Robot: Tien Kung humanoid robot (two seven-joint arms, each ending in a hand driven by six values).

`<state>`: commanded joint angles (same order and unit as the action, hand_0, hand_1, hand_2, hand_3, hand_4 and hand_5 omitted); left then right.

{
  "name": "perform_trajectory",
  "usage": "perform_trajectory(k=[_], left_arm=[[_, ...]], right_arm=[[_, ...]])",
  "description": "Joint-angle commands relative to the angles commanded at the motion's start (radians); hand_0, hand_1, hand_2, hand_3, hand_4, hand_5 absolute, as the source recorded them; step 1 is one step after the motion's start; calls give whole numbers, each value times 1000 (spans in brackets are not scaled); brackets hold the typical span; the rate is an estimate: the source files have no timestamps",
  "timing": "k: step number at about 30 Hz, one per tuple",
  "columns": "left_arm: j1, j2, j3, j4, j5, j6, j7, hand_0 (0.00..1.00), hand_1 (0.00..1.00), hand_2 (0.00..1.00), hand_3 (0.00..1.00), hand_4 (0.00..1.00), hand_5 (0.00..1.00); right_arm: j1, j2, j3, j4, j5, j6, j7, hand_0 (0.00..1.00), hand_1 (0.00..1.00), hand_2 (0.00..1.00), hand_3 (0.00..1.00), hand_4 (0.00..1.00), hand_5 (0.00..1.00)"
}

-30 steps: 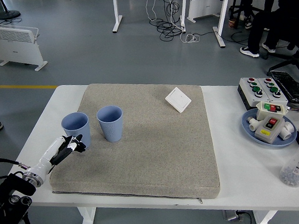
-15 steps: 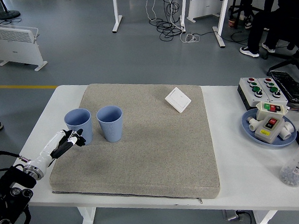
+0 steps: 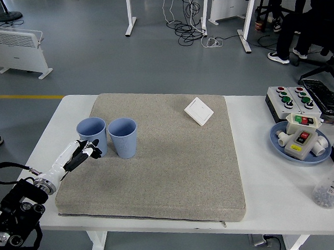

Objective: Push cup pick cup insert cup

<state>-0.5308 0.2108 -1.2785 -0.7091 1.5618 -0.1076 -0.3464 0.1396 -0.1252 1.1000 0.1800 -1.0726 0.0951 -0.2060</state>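
Near edge: left arm enters from the lower left corner, reaching up over the grey mat (image 3: 169, 174) that covers most of the white table (image 3: 270, 203). Right arm not in view.

Left robot hand (image 3: 86, 152) sits at the near-left side of the left blue cup (image 3: 92, 135), fingertips at or against its lower wall. Fingers look drawn together and extended rather than wrapped; it holds nothing, a pushing pose. Exact contact too small to confirm.

Just beyond: the left blue cup stands upright on the mat's left part, just beside the right blue cup (image 3: 123, 137), also upright. Rims nearly touching; whether the walls meet, cannot tell.

Judgement: push step in hand, pick and insert not yet done. To do it well, keep contact low on the cup wall so it slides, not tips; the mat's texture will drag at the base. Push slowly, in line with the cup's centre, and stop before the neighbour gets shoved.

Farther back: a white switch plate (image 3: 199, 111) lies flat near the mat's far edge. Far right, a blue plate (image 3: 279, 144) of button boxes, well apart from the work.
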Motion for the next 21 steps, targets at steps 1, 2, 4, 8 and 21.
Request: perform_trajectory(k=[1, 2, 4, 8, 21], left_arm=[[-7, -4, 0, 9, 0, 0, -2, 686, 532, 490, 446, 611, 998], [-11, -7, 0, 14, 1, 0, -3, 686, 532, 490, 446, 611, 998], [-23, -15, -1, 32, 3, 1, -6, 686, 532, 490, 446, 611, 998], [-41, -27, -12, 64, 11, 0, -8, 686, 532, 490, 445, 609, 998], [-60, -33, -35, 95, 20, -2, -9, 687, 532, 489, 445, 607, 998]], right_arm=[[0, 0, 0, 0, -1, 0, 0, 772, 675, 674, 566, 127, 472], [0, 0, 0, 0, -1, 0, 0, 772, 675, 674, 566, 127, 472], [-1, 0, -1, 0, -1, 1, -1, 772, 675, 674, 566, 127, 472], [-1, 0, -2, 0, -2, 1, -1, 772, 674, 674, 566, 127, 474], [-2, 0, -5, 0, 3, 1, 0, 772, 675, 674, 567, 127, 474]])
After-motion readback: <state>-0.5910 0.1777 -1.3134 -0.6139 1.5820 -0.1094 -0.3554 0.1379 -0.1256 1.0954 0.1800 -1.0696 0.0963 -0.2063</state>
